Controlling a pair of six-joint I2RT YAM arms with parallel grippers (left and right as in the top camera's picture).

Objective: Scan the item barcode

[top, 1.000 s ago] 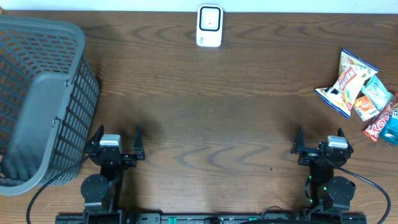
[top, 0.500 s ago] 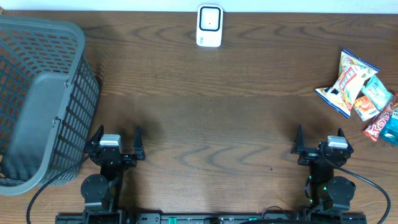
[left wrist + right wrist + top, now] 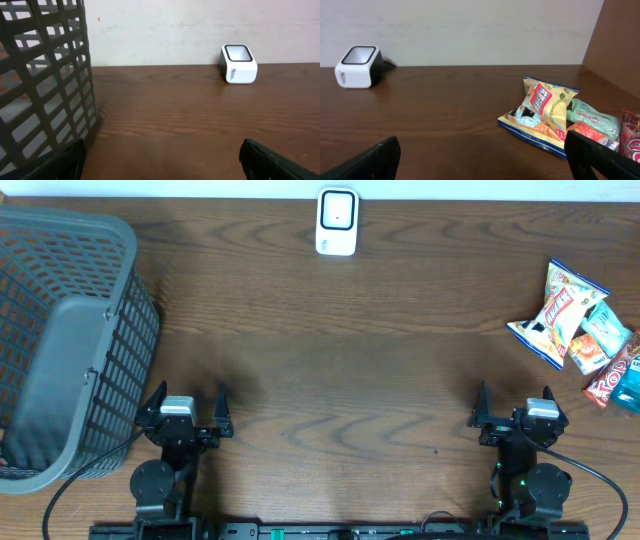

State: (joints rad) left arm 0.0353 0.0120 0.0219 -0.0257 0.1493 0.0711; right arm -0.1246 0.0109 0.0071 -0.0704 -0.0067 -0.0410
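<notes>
Wood-grain table (image 3: 330,360) carried three things, all well apart. A grey mesh basket (image 3: 60,330) sat at the left edge, a white barcode scanner (image 3: 337,222) stood at the middle of the back edge with its window facing up, and a heap of snack packets (image 3: 585,330) lay at the right edge, a yellow chip bag (image 3: 540,112) nearest the centre and overlapping the others. The basket's near corner stood just beside the left gripper (image 3: 190,395), and its lattice wall filled the left side of that wrist's view. The right gripper (image 3: 513,395) sat toward the near edge from the packets and clear of them. Both arms were folded back at the near edge, grippers held low and level, pointing toward the back of the table. Each gripper's two fingers were spread wide apart and touched neither packet, scanner nor basket.
</notes>
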